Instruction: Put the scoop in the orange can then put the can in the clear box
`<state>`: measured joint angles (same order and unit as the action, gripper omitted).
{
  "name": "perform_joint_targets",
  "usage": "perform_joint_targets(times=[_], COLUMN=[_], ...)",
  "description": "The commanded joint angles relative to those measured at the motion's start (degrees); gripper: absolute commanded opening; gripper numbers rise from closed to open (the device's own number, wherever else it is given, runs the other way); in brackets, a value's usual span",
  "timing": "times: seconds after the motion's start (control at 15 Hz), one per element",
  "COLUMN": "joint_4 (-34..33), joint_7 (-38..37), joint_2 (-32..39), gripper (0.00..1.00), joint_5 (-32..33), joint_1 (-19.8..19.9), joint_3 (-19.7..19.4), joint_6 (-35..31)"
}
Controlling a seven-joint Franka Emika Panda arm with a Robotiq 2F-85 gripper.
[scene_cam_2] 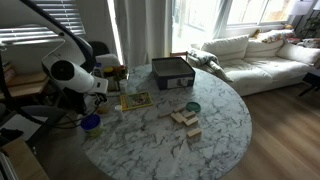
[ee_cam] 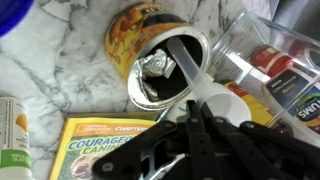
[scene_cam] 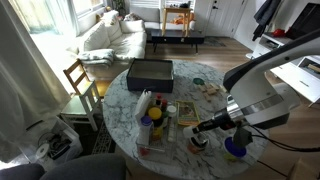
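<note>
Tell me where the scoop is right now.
In the wrist view the white scoop sits centre frame, one end inside the orange can, the other at the pincer, with the clear box to its right.

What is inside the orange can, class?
In the wrist view the orange can holds a crumpled silvery piece and one end of the pale scoop. Whatever lies beneath those two on its dark bottom is covered.

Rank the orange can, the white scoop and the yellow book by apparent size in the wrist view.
1. orange can and yellow book: about alike; the frame edge cuts the book off, so these two stay unranked.
2. white scoop: smallest.
</note>
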<state>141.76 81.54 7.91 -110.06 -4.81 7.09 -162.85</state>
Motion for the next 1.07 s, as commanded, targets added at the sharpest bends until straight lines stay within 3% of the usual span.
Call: perform_joint_targets(times=[0.0, 0.33, 0.6, 1.0], joint_4=[-0.67, -0.95, -0.47, 2.05], joint_7=[6.61, 10.82, 12.58, 14.37], joint_2=[1.53, 2.60, 1.04, -1.00], gripper=[0.01, 0.01, 0.01, 0.01], joint_5=[-3.63, -4.44, -8.56, -6.75], joint_1=[-0.17, -0.29, 0.88, 2.89], joint_3=[-0.51, -0.67, -1.52, -3.02], joint_6=[-0.91, -1.41, 2.07, 8.32])
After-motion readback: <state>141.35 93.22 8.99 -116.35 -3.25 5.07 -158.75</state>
